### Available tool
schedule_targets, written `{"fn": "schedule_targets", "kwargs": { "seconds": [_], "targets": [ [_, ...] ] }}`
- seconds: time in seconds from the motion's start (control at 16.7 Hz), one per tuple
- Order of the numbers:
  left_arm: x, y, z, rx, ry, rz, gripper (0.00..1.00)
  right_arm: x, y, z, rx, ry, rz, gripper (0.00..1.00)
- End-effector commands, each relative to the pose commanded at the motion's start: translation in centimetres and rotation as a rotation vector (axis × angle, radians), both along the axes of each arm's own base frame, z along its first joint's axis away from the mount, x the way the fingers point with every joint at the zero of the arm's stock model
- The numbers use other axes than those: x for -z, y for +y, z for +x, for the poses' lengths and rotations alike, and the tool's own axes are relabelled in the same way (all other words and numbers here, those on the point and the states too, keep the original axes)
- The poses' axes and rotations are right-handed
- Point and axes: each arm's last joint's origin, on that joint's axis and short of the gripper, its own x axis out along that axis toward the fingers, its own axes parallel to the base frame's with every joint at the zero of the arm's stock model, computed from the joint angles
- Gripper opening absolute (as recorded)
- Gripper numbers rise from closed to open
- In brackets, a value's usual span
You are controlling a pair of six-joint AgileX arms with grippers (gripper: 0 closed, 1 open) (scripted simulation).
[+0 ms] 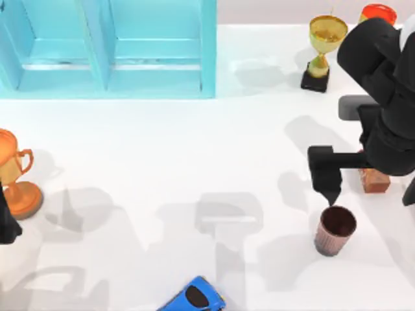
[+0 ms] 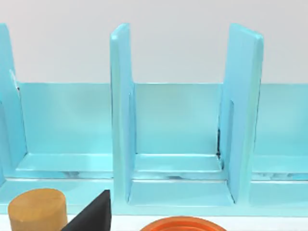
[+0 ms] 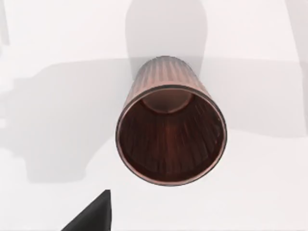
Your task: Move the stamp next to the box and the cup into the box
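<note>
Our right arm hides most of the stamp (image 1: pixel 375 181) at right; its fingers (image 1: pixel 329 192), released, hang above the upright cup (image 1: pixel 335 230), whose interior the wrist view exposes. Left fingers: cannot tell. Box (image 1: pixel 107 48) upper left.

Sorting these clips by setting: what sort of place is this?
Likely a simulated tabletop test scene: a plain white table holding unrelated props, namely a light-blue compartment box, a gold trophy and a ribbed cup.
</note>
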Motion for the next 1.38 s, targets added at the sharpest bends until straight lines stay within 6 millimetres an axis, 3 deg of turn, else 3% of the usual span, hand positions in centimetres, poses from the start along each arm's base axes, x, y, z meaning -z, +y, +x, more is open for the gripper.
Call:
{"fn": "schedule_targets", "kwargs": {
  "seconds": [0.24,0.72,1.02,1.38],
  "targets": [
    [0.0,0.0,0.0,0.000,0.000,0.000,1.00,1.0,0.0,0.2,0.001,0.002,-0.001,1.00],
    [0.0,0.0,0.0,0.000,0.000,0.000,1.00,7.6,0.0,0.1,0.000,-0.001,0.001,1.00],
    [0.0,0.0,0.0,0.000,0.000,0.000,1.00,8.0,0.0,0.0,0.000,0.000,0.000,1.00],
    [0.0,0.0,0.0,0.000,0.000,0.000,1.00,8.0,0.0,0.0,0.000,0.000,0.000,0.55]
  ]
}}
